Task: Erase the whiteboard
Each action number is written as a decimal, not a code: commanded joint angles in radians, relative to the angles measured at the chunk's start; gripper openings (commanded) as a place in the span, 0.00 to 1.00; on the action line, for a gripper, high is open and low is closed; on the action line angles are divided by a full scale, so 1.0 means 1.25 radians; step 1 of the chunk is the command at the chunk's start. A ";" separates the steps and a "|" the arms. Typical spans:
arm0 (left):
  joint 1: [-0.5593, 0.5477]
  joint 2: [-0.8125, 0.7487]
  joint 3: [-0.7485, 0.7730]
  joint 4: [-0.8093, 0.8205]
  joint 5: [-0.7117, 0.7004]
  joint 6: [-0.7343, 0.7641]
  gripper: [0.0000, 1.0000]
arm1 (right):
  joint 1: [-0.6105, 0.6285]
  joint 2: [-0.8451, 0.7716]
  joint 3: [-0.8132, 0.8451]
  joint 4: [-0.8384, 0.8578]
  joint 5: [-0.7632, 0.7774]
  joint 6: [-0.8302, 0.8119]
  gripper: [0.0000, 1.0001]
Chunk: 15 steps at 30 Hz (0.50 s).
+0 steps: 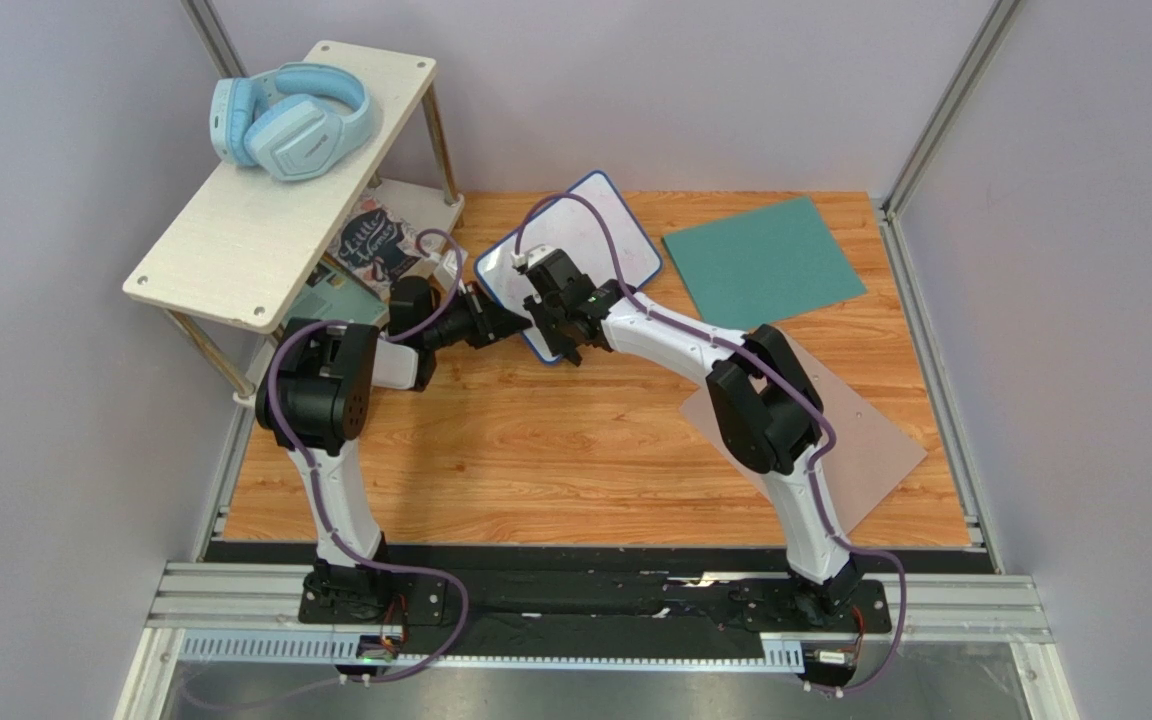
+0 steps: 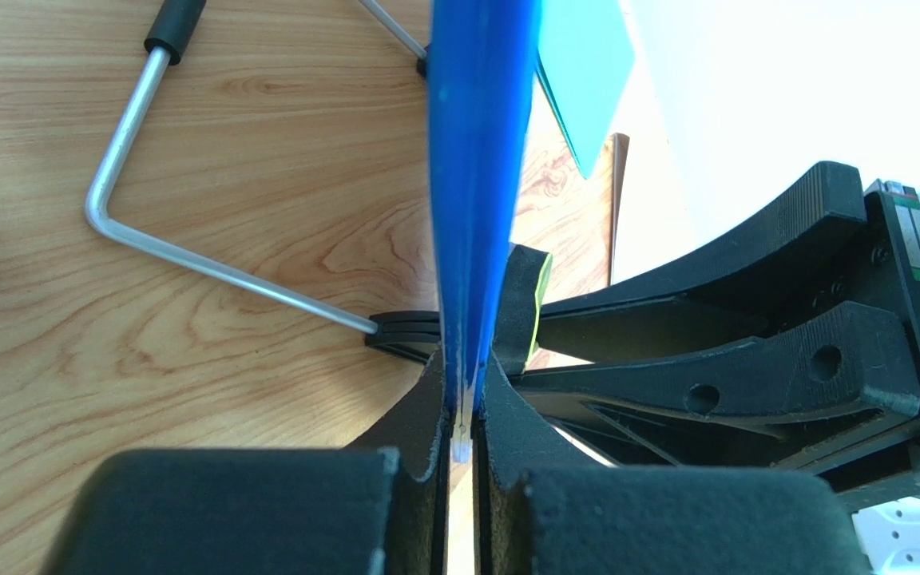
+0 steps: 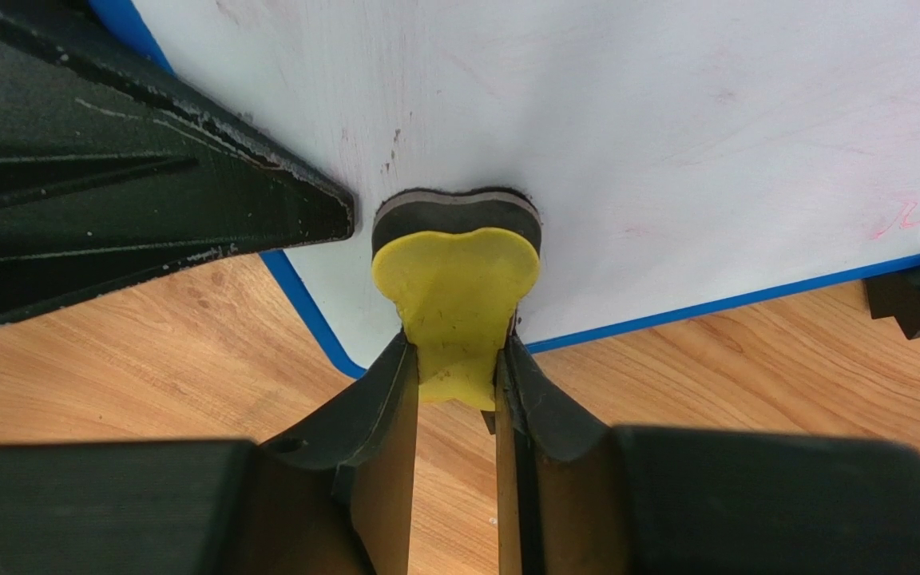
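The whiteboard (image 1: 597, 225), white with a blue frame, stands tilted at the back middle of the wooden table. My left gripper (image 1: 512, 320) is shut on its blue edge (image 2: 477, 180), seen edge-on in the left wrist view. My right gripper (image 1: 567, 300) is shut on a yellow eraser (image 3: 459, 300) with a dark felt face, pressed against the board's white surface (image 3: 669, 120) near its lower left corner. Faint pink marks (image 3: 903, 216) show on the board at the right of the right wrist view. The left gripper's fingers (image 3: 129, 204) show at the left there.
A teal sheet (image 1: 763, 258) lies right of the board, a grey-brown sheet (image 1: 868, 428) under the right arm. A white shelf (image 1: 267, 180) with blue headphones (image 1: 289, 120) stands at the back left, books beneath. The board's wire stand (image 2: 177, 240) rests on the wood.
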 commanded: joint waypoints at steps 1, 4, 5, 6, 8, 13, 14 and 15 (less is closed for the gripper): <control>-0.019 0.006 -0.004 -0.002 0.046 0.009 0.00 | -0.005 0.053 0.058 -0.057 0.019 -0.003 0.00; -0.019 0.004 -0.005 -0.002 0.046 0.009 0.00 | -0.018 0.057 0.117 -0.046 0.046 -0.008 0.00; -0.019 0.003 -0.004 -0.002 0.046 0.010 0.00 | -0.021 0.060 0.136 -0.046 0.052 -0.009 0.00; -0.019 0.004 -0.004 -0.003 0.047 0.010 0.00 | -0.026 0.063 0.165 -0.043 0.054 -0.008 0.00; -0.019 0.004 -0.003 -0.002 0.046 0.010 0.00 | -0.032 0.072 0.195 -0.041 0.054 -0.009 0.00; -0.019 0.007 -0.001 0.001 0.048 0.008 0.00 | -0.034 0.090 0.244 -0.013 0.052 -0.024 0.00; -0.021 0.008 -0.003 0.001 0.048 0.008 0.00 | -0.034 0.091 0.243 0.004 0.047 -0.022 0.00; -0.019 0.008 -0.001 0.001 0.048 0.008 0.00 | -0.034 0.090 0.239 0.021 0.041 -0.020 0.00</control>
